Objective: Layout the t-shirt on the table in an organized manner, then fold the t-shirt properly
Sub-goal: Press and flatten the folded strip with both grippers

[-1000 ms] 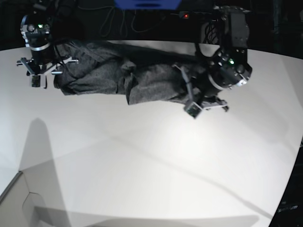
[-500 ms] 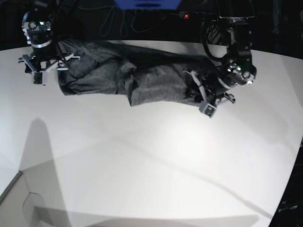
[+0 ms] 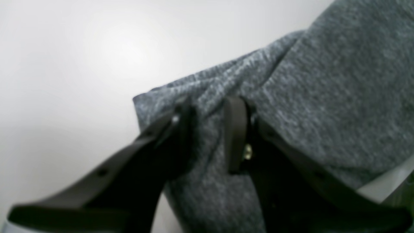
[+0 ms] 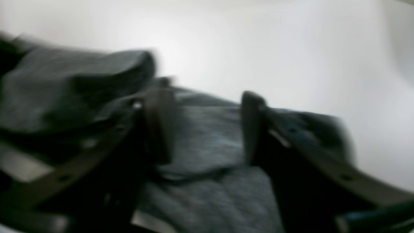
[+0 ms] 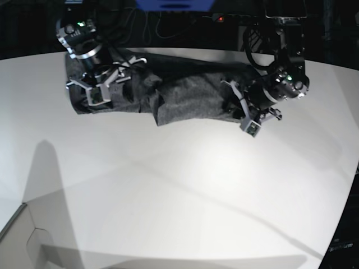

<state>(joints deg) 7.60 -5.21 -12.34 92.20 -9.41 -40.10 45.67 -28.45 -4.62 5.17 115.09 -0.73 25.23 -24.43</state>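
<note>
The dark-grey t-shirt (image 5: 179,92) lies bunched in a long wrinkled strip across the far side of the white table (image 5: 168,196). My left gripper (image 5: 234,109) is at the strip's right end. In the left wrist view, my left gripper (image 3: 210,129) is shut on a fold of the t-shirt (image 3: 323,81), with knit pinched between its fingers (image 3: 236,129). My right gripper (image 5: 101,89) hovers over the strip's left end. The blurred right wrist view shows my right gripper (image 4: 207,126) open, fingers (image 4: 158,123) spread above the t-shirt (image 4: 200,139) with nothing gripped.
The table's curved far edge runs just behind the shirt, with dark space, cables and a blue object (image 5: 174,4) beyond it. A pale panel (image 5: 22,235) sits at the near left corner. The table edge (image 5: 348,185) curves down the right side.
My right arm swung in from beyond the shirt's left end to above it, its jaws widening, then narrowing somewhat. My left gripper drew the shirt's right end a little further right.
</note>
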